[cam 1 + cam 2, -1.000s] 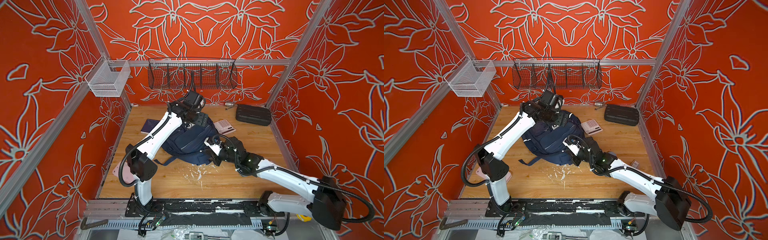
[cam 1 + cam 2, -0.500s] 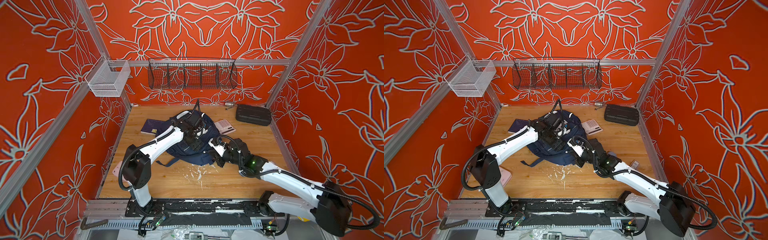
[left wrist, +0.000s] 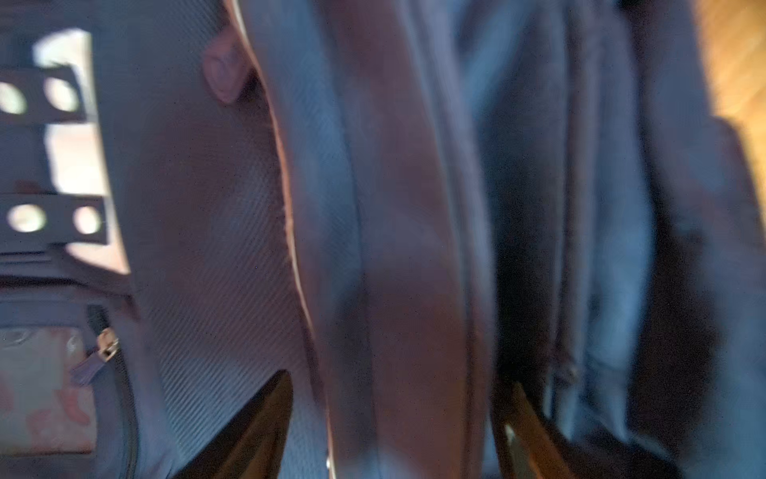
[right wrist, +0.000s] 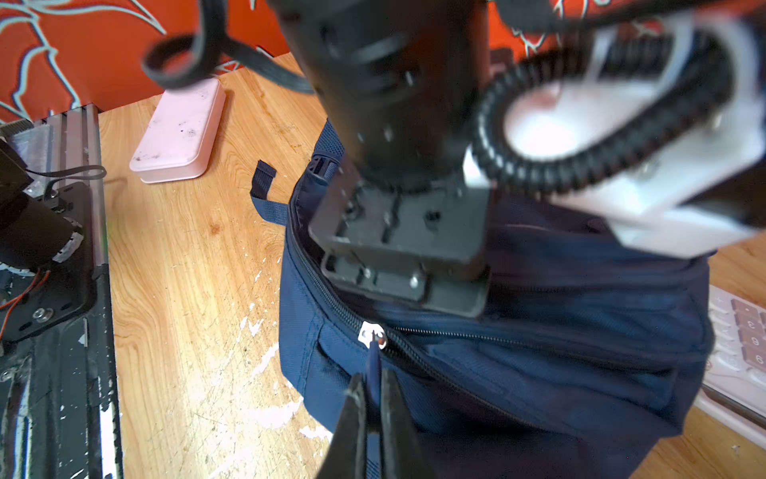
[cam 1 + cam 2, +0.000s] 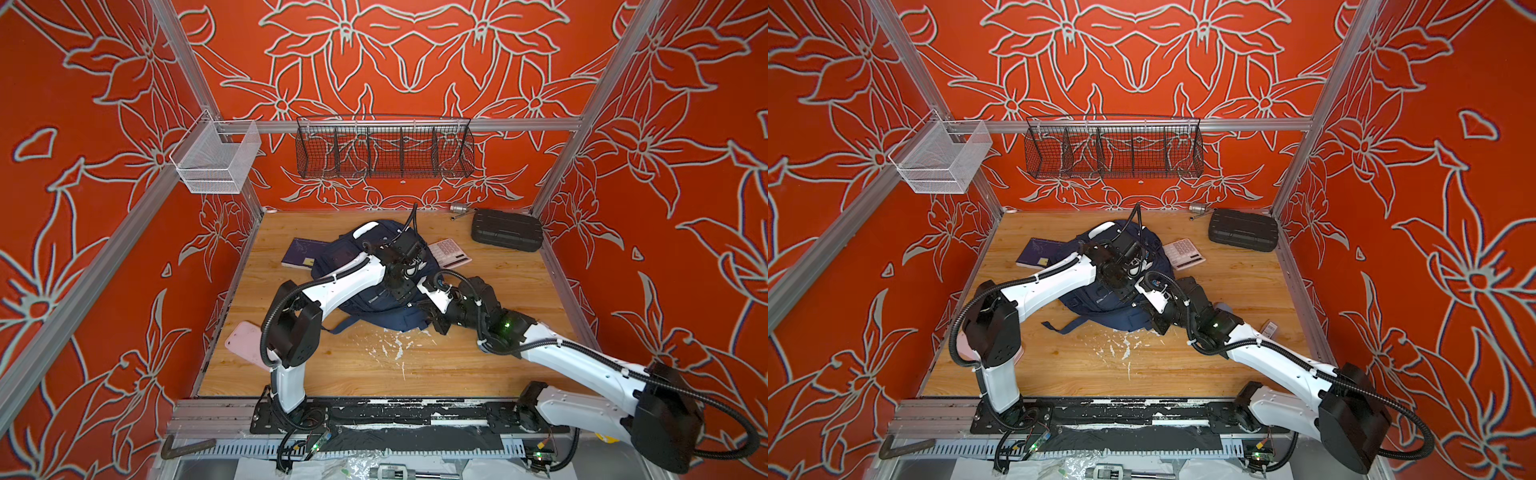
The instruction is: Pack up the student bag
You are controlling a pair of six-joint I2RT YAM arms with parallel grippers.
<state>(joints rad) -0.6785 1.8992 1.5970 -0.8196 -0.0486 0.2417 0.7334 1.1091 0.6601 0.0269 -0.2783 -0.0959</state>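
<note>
The left gripper (image 3: 400,379) has come down and forward from the back of the bag (image 5: 345,259) onto its middle. Its jaws are spread astride a fold of navy cloth. The notebook (image 5: 301,253), which the arm partly hid a second ago, now shows plainly just beside the bag's left edge. The right gripper (image 4: 373,387) has kept its place at the bag's near edge, pressed together on the blue zip pull (image 4: 373,361).

The bag lies flat in the middle of the desk (image 5: 353,365). Both arms reach over it, and the left arm covers much of its top in both top views. A calculator (image 5: 451,253) lies just beside the bag's far right side. A black case (image 5: 507,229) sits well apart in the back right corner, with a small metal tool (image 5: 459,208) near it. A pink case (image 5: 245,343) lies at the desk's left edge, partly behind the left arm's elbow.

A black wire basket (image 5: 384,147) hangs from the back rail, and a white mesh basket (image 5: 216,160) from the left rail. What the bag holds cannot be seen.
</note>
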